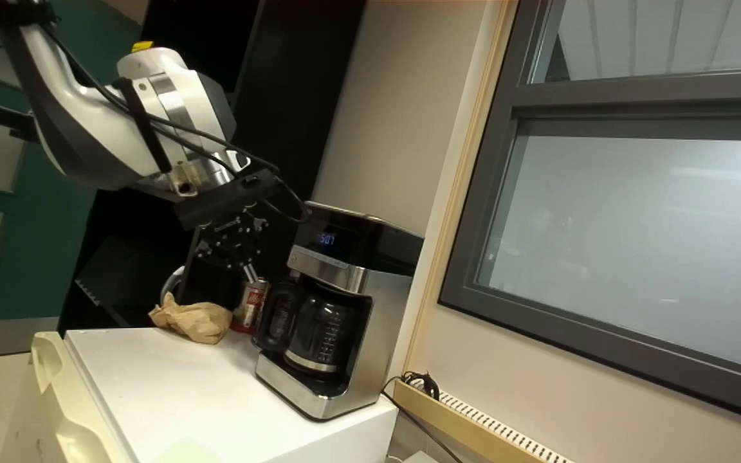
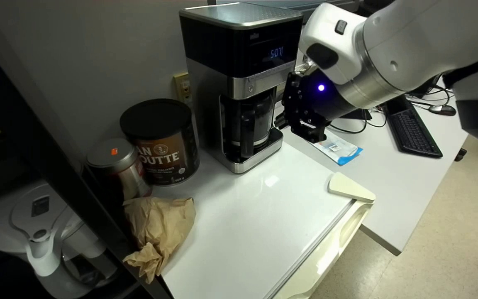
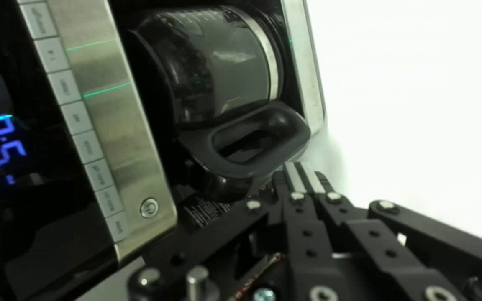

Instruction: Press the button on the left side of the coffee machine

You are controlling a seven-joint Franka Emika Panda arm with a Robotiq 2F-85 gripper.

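Just left of the jaws in an exterior view, and rising above them, we have the black and silver drip coffee maker (image 2: 239, 58), upright on a white cabinet (image 2: 255, 224). Well to the left of the fingertips (image 3: 294, 177) in the wrist view, we see its round power button (image 3: 149, 207) at the jaw-side end of the silver control band (image 3: 103, 83); the fingertips stand apart from it. A row of labelled grey keys (image 3: 78, 121) runs along the band, away from the jaws, and the display (image 2: 276, 52) reads 5:07 in both exterior views. Beyond the fingertips sits the dark glass carafe (image 3: 220, 71), its black handle (image 3: 272, 155) showing right by them; whether they touch it we cannot tell. Our gripper (image 3: 304, 177) is closed, its two fingertips lying side by side.

Directly below the jaws in an exterior view we find a small silver and red can (image 1: 251, 307), and lower to their left a crumpled brown paper bag (image 1: 193, 319). On the far side of the coffee maker from the jaws, a black-lidded brown tub (image 2: 164, 149) stands just beside it. To the right of the jaws, a light desk (image 2: 388, 187) carries a black keyboard (image 2: 415, 128) and a mouse (image 2: 442, 109).
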